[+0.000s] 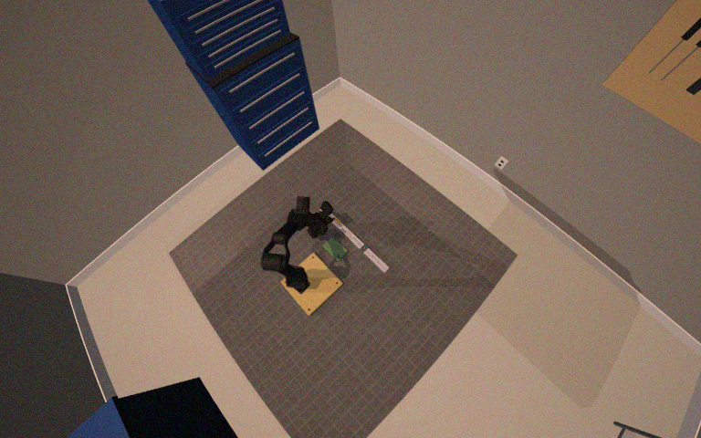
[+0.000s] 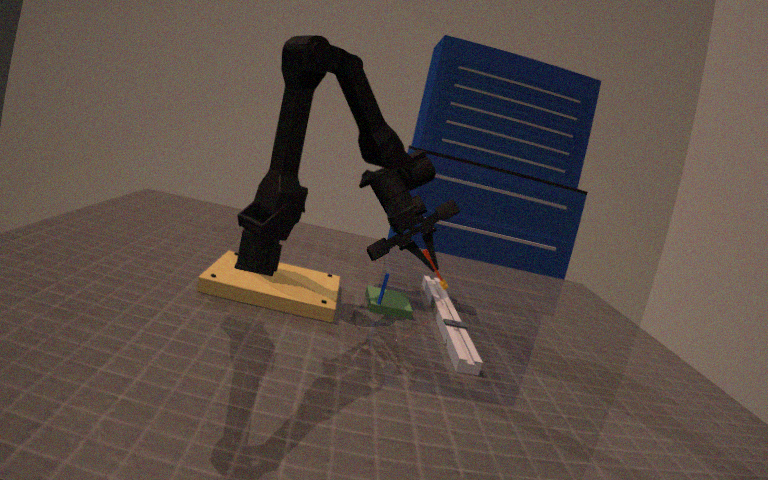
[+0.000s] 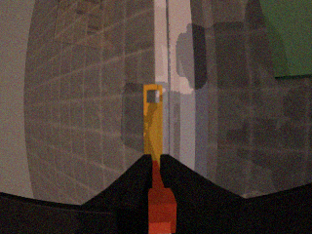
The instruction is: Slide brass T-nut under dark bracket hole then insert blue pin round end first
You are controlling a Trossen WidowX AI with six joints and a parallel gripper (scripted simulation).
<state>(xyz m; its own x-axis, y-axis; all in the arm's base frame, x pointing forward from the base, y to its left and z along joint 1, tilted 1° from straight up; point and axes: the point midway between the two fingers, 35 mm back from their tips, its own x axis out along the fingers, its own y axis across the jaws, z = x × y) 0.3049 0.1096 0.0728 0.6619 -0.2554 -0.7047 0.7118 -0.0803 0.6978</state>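
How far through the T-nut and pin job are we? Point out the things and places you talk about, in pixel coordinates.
Early. The end effector [image 2: 436,269] [image 3: 155,163] grips the orange handle [image 2: 431,264] [image 3: 162,207], nut tilted at the rail's [image 2: 465,349] [image 3: 180,73] far end. Left: seating, sliding to the bracket [image 2: 455,323], then the blue pin [image 2: 383,289], standing in the green tray [image 2: 399,306] [image 3: 292,39].

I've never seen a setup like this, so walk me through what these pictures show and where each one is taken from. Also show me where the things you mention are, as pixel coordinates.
The machine is a single black robot arm on a yellow base board [image 1: 322,297] [image 2: 305,288]. One picture looks down from above, one looks from the side, and one comes from the arm's wrist, looking past its two fingers.

On the tiled surface lies a long, pale metal rail [image 1: 376,259] [image 2: 461,345] [image 3: 181,73] with a slot along it and a small dark bracket [image 1: 364,247] [image 2: 455,323] across it. Beside it is a green tray [image 1: 333,247] [image 2: 399,305] [image 3: 292,39] with a blue pin [image 1: 338,255] [image 2: 383,288] standing at a slant.

The gripper [image 1: 330,219] [image 2: 436,269] [image 3: 155,163] is closed on an orange handle [image 2: 428,260] [image 3: 162,207]; its brass nut [image 1: 337,222] [image 2: 444,284] [image 3: 153,122] is at the rail's far end. I can't tell whether it's inside the slot.
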